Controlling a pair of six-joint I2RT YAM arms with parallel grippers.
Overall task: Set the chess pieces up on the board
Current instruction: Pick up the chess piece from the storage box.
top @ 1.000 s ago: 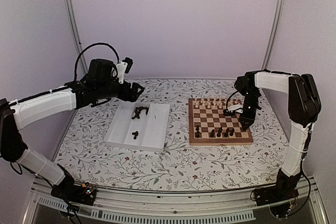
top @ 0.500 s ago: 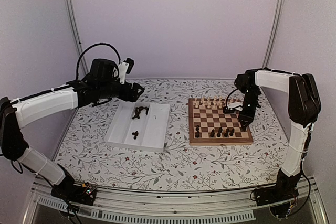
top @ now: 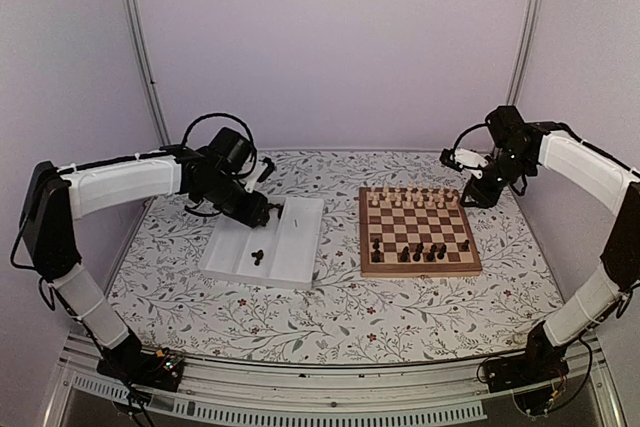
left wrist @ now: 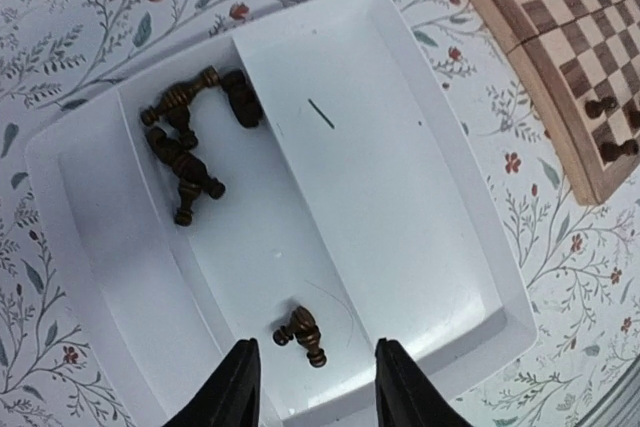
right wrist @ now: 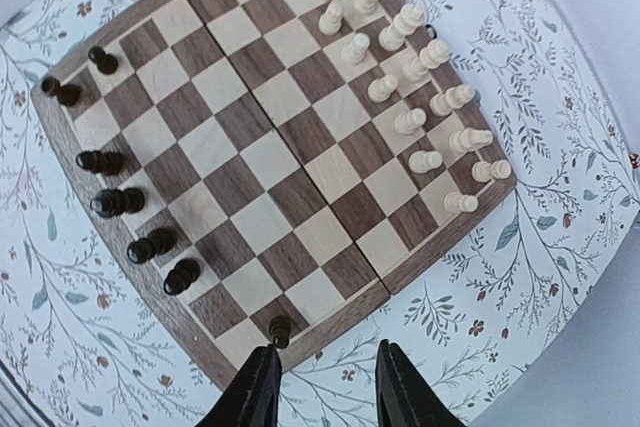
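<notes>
The board lies right of centre. Several dark chess pieces stand along its near rows, and one stands alone on an edge square just beyond my right fingertips. My right gripper hangs open and empty above the board's far right side. More dark pieces lie in the white tray: a cluster at its far end and two near its front wall. My left gripper is open just short of those two, well above the tray, touching nothing.
Pale wooden pieces fill the board's far rows. The tray has two dividers and raised walls. A flowered cloth covers the table, with bare wall panels behind.
My right gripper opened, left a dark piece at the board's near right edge and rose back to the far right. My left gripper came down toward the tray with its jaws narrower.
</notes>
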